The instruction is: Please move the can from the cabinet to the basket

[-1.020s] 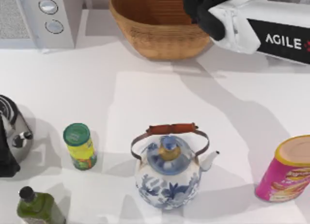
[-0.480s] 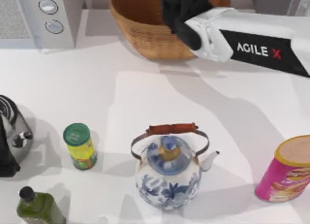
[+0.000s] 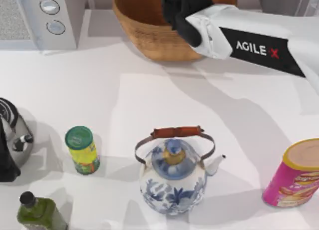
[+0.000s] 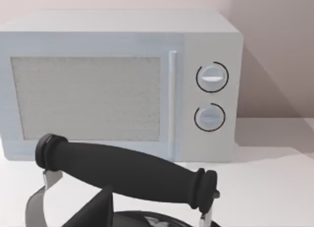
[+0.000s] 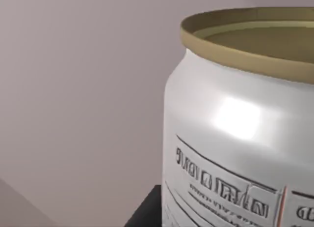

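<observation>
Currently, state of the transfer:

Carrying arm: my right arm reached in from the top view's right, its right claw (image 3: 180,8) poised over the basket (image 3: 144,33) at the desk's far edge.

Can position: the can (image 5: 230,138) sat very close to the right wrist camera, upright, silver-white body with fine print and a thin red line, dull gold rim on top. In the top view the arm's black wrist covered it, so I could not see it above the wicker directly.

Claw state: I judged the right claw clenched on the can, given how fixed and close it stood to the wrist camera; the fingers themselves were not visible.

Cabinet: a grey corner at the top view's far right may have been it; too little to be sure.

Left arm: parked at the desk's left, looking over a kettle handle (image 4: 127,170) toward the white appliance (image 4: 117,84); left claw state not readable.

Done, by my reading: can out of the cabinet and carried to the basket.

Left to do: lower, release inside the wicker, withdraw.

Bystanders: teapot (image 3: 174,175), green-lidded can (image 3: 82,150), pink canister (image 3: 294,175) stood well apart from the basket.
</observation>
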`<state>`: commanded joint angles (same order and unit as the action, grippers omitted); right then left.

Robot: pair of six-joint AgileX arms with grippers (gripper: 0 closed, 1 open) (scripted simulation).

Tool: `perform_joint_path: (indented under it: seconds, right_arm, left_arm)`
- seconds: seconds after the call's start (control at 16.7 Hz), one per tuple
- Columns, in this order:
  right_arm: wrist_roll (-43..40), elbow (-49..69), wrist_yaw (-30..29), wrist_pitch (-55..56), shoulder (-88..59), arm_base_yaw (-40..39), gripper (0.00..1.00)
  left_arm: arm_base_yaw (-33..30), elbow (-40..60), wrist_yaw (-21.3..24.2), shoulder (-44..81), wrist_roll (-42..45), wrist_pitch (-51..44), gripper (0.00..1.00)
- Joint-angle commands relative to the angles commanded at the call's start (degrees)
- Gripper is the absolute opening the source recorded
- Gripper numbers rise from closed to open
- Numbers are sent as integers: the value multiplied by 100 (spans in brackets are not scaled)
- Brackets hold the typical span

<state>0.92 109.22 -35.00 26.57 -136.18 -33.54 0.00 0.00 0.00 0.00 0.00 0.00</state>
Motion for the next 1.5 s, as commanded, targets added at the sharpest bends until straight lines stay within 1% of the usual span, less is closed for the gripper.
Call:
perform_joint_path:
  seconds: [0.3,1.08,1.14,1.5]
  right_arm:
    - [-6,78,23,-29,-71,23,0]
    - [-6,78,23,-29,-71,23,98]
    - [-6,78,23,-29,-71,23,100]
    - [-6,78,23,-29,-71,23,100]
  left_arm:
    - [0,0,0,0,0,0,100]
    - [0,0,0,0,0,0,100]
    - [0,0,0,0,0,0,100]
    - [0,0,0,0,0,0,100]
